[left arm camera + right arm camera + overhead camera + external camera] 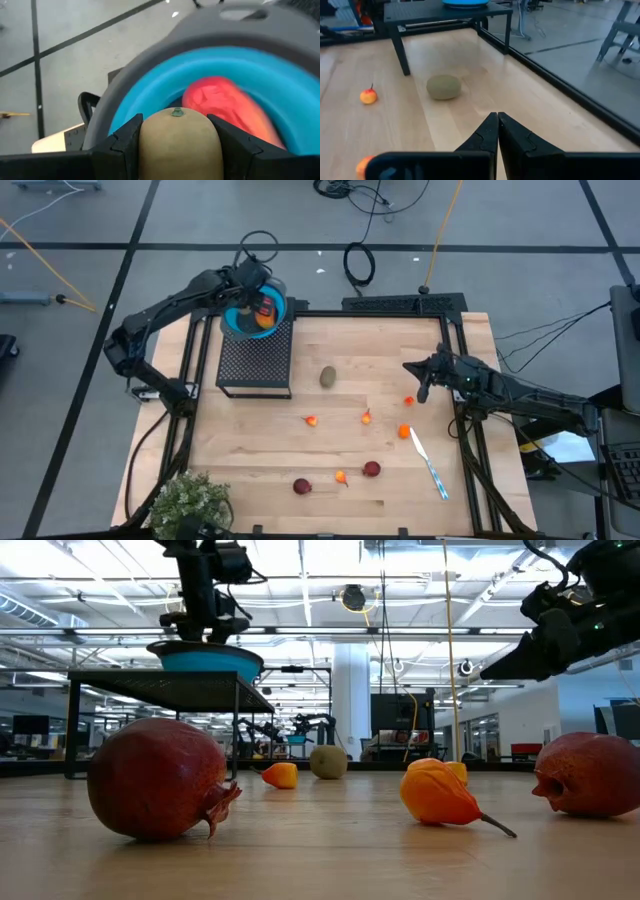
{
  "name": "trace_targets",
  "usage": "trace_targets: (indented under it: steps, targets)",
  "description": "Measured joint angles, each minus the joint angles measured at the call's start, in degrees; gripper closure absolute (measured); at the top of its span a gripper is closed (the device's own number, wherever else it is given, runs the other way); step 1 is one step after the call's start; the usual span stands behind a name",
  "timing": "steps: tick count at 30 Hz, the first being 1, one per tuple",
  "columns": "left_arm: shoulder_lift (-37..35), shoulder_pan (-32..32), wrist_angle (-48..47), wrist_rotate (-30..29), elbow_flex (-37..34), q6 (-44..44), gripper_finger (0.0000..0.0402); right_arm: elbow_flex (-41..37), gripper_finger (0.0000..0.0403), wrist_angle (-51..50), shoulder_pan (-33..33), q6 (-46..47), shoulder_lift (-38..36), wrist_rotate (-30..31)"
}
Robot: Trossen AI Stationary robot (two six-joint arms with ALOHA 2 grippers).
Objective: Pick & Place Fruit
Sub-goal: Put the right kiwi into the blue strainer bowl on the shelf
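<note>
Seen from above, a wooden table (340, 480) holds scattered toy fruit. At about eleven o'clock a blue bowl (238, 323) sits on a black mesh stand (255, 360). The left gripper (262, 300) hangs over the bowl, which already holds a red-orange oblong fruit (263, 320). An olive-brown oval (328, 378) lies near the table's centre. Two dark red balls (302, 486) lie toward six o'clock, with small orange pieces (404, 432) scattered between centre and four o'clock. A white and blue utensil (428, 465) lies at four o'clock, a bushy plant (190, 502) at seven. The right gripper (423, 392) hovers at three o'clock, beside one orange bit.

From table height, the dark red balls and an orange piece fill the foreground; the bowl sits on its stand at ten o'clock with the left arm above it.

The left wrist camera shows the left gripper's fingers (127, 137) clamped around a tan, rounded fruit (179, 142), poised just over the bowl's interior beside the red-orange piece.

The right wrist camera shows the right gripper (497, 122) pinched fully closed and empty, the olive oval ahead of it.

This looks like the placing step: the left jaws need to widen and release the tan fruit into the bowl, then the arm should lift clear.
</note>
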Motion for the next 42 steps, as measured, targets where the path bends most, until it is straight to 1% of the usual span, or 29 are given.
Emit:
trace_targets:
  steps: [7, 12, 18, 28, 31, 35, 42]
  targets:
    - [0.8, 0.0, 0.2, 0.1, 0.0, 0.3, 0.0215, 0.0, 0.0398, 0.6, 0.0, -1.6, 0.0, 0.0]
    - [0.8, 1.3, -0.3, 0.0, 0.0, 1.0, 0.0215, 0.0, 0.0399, 0.5, 0.0, -1.6, 0.0, 0.0]
    - [0.8, 1.8, -0.4, 0.1, 0.0, 3.4, 0.0215, 0.0, 0.0398, 0.6, 0.0, -1.6, 0.0, 0.0]
    - [0.8, 1.8, -0.7, 0.1, 0.0, 3.4, 0.0215, 0.0, 0.0399, 0.6, 0.0, -1.2, 0.0, 0.0]
    - [0.8, 1.8, -0.7, -0.8, 0.0, 3.3, 0.0215, 0.0, 0.0399, 0.6, 0.0, -1.2, 0.0, 0.0]
    - [0.8, 1.8, 0.9, -1.2, -1.8, 3.5, 0.0215, 0.0, 0.0398, 0.6, 0.0, -1.2, 0.0, 0.0]
    - [0.8, 1.9, -0.7, -1.3, -3.1, 3.5, 0.0215, 0.0, 0.0399, 0.6, 0.0, -1.2, 0.0, 0.0]
